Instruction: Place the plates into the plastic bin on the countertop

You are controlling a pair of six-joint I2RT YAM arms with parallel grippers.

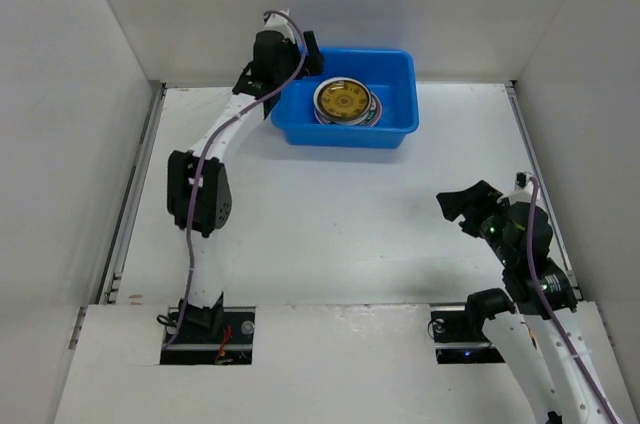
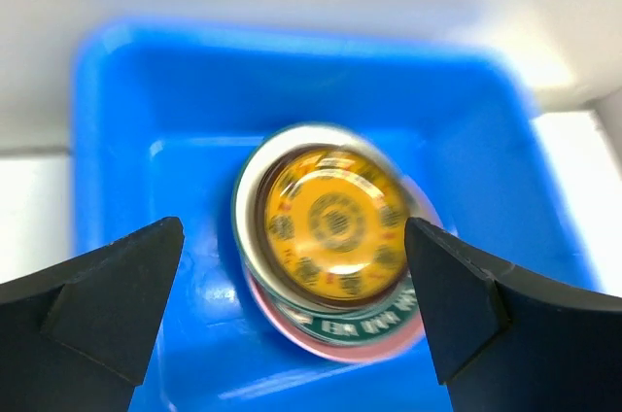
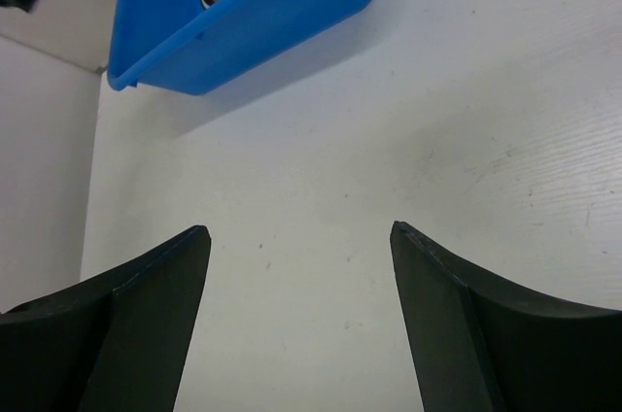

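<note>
The blue plastic bin (image 1: pixel 395 79) stands at the back of the white countertop (image 1: pixel 330 214). A stack of plates lies inside it, with an amber-brown patterned plate (image 1: pixel 345 99) on top. In the left wrist view the amber plate (image 2: pixel 335 223) rests on a green-rimmed plate (image 2: pixel 374 327) and a pink plate (image 2: pixel 355 349). Other plates are hidden under the stack. My left gripper (image 2: pixel 292 266) is open and empty, above the bin's left side (image 1: pixel 300 54). My right gripper (image 1: pixel 465 206) is open and empty over the right of the countertop, facing the bin (image 3: pixel 243 23).
White walls enclose the countertop on the left, back and right. A metal rail (image 1: pixel 135 194) runs along the left edge. The left arm's elbow (image 1: pixel 198 192) hangs over the left part of the table.
</note>
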